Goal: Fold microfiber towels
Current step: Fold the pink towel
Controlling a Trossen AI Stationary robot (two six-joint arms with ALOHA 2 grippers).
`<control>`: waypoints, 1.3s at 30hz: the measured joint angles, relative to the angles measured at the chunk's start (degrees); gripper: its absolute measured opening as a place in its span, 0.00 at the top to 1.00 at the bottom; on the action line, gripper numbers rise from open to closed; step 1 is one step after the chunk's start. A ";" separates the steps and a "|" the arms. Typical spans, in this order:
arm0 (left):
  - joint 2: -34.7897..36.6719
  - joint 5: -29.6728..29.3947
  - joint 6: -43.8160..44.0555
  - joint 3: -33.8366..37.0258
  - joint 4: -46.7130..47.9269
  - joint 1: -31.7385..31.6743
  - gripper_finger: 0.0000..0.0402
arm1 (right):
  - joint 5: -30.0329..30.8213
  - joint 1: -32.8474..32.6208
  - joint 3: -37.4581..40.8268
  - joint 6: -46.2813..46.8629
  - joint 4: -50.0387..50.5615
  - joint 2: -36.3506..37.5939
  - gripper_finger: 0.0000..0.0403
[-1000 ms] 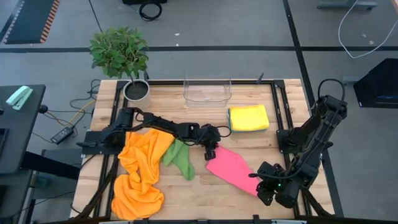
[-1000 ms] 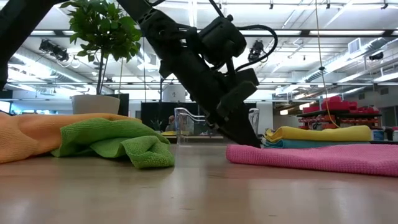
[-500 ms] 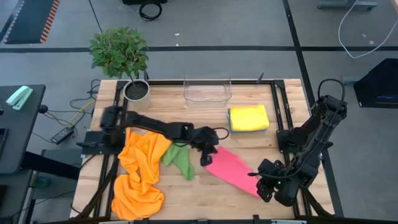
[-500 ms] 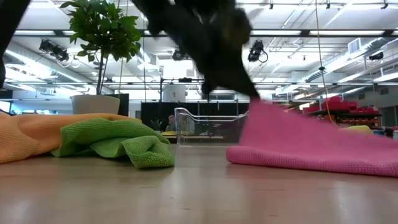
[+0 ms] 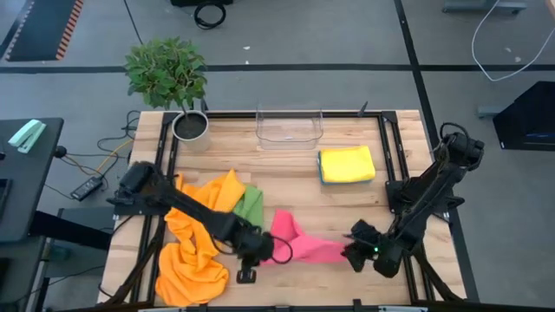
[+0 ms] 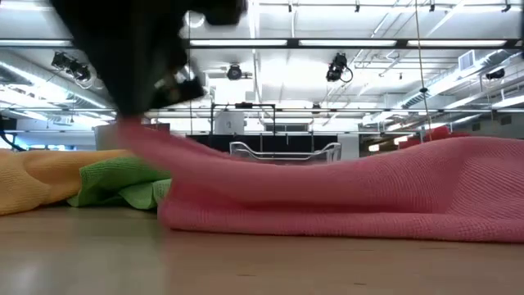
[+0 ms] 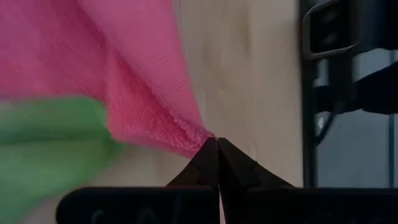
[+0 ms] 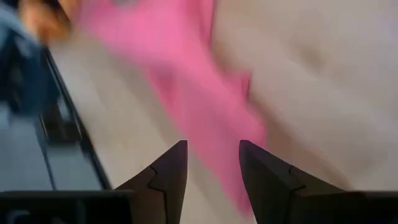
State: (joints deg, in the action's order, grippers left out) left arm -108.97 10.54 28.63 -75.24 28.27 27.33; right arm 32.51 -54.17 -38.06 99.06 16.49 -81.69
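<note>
The left hand (image 7: 212,144), near the front edge of the tabletop (image 5: 347,204), has its fingers pressed together, pinching a corner of the pink towel (image 5: 299,243). The pink towel stretches across the front centre of the tabletop between the two hands. The right hand (image 5: 354,251) sits at the towel's opposite end, fingers (image 8: 165,171) spread apart with pink cloth lying just ahead of them. An orange towel (image 5: 195,238) and a green towel (image 5: 250,204) lie bunched to the left; a folded yellow towel (image 5: 347,163) rests beside the clear bin (image 5: 290,126).
</note>
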 joint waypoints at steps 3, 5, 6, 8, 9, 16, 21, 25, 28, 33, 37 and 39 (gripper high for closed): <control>-2.54 -0.26 3.21 0.04 -0.46 2.08 0.99 | 8.70 1.53 -0.96 -0.27 0.13 0.00 0.62; -3.71 -1.02 4.87 -0.09 -1.26 3.07 0.99 | 9.64 4.69 -2.41 -3.23 -0.67 0.01 0.62; -4.28 -1.14 5.47 -0.07 -1.10 3.55 0.98 | 8.57 6.98 -2.91 -6.11 -2.00 -0.03 0.62; -5.25 -1.81 5.66 -0.07 -1.58 4.29 0.99 | 2.93 12.70 -3.35 -13.08 -6.48 -0.80 0.62; -5.46 -1.96 5.68 -0.07 -1.40 4.58 0.99 | -0.04 15.81 -3.45 -15.73 -7.77 -1.35 0.62; -6.00 -3.91 6.40 -0.01 -1.52 5.36 0.98 | -5.55 28.41 -3.46 -24.76 -13.53 -2.07 0.62; -5.99 -5.18 4.30 -0.02 -1.41 4.83 0.99 | -9.55 31.99 -4.31 -29.35 -17.40 -8.78 0.62; -5.99 -5.41 3.88 -0.04 -1.32 4.20 0.98 | -13.30 32.28 -10.39 -32.93 -17.80 -17.66 0.62; -5.99 -5.42 3.83 -0.04 -1.23 3.96 0.99 | -14.09 31.88 -16.33 -34.41 -13.60 -22.17 0.62; -5.99 -5.40 4.12 -0.04 -0.68 4.05 0.97 | -14.03 31.41 -25.33 -35.32 1.21 -26.86 0.62; -5.99 -5.35 4.45 -0.04 -0.40 4.05 0.99 | -14.73 30.70 -28.40 -36.68 3.19 -28.97 0.63; -5.99 -5.35 4.82 -0.04 -0.35 4.05 0.99 | -15.08 30.69 -28.26 -36.22 4.05 -29.31 0.68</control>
State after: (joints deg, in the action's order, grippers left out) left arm -114.96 5.19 33.45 -75.29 27.92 31.38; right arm 17.43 -23.47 -66.32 62.85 20.55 -111.00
